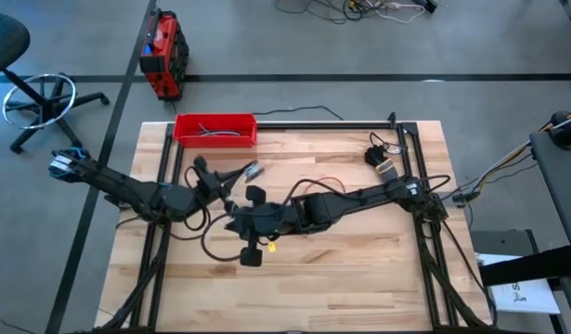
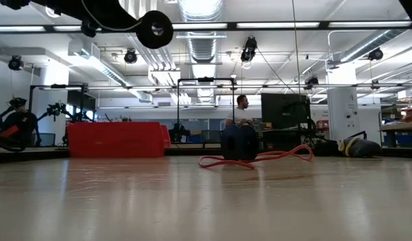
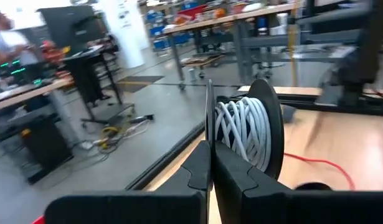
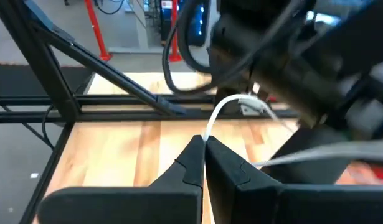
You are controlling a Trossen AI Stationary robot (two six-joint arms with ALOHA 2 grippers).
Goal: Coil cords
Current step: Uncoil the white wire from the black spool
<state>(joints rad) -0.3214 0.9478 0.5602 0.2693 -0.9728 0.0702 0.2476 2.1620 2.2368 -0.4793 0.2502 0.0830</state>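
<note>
High view: both arms meet mid-frame over the wooden table [image 1: 359, 278]. The left gripper [image 3: 210, 163] has its fingers pressed together on the thin black disc of a spool [image 3: 273, 127] already wound with white cord [image 3: 241, 130]. The right gripper [image 4: 205, 149] pinches the free run of that white cord, which arcs up from its fingertips toward the other arm. The red cord [image 2: 256, 159] lies loose on the table in a flat loop, mid-frame in the low view, untouched; its own black spool stands by it. Judgement: winding of the white cord is well along, the red one not started. To do this step well, the right gripper should probably keep light tension and feed the cord between the discs, laying turns side by side, while the left holds the spool steady; slack would likely let loops slip off. Count: two cords (one white, one red), one spool in hand, one red tray [image 1: 215, 129] at upper centre holding light grey-blue cable, two grippers. A person sits far behind the table in the low view.
</note>
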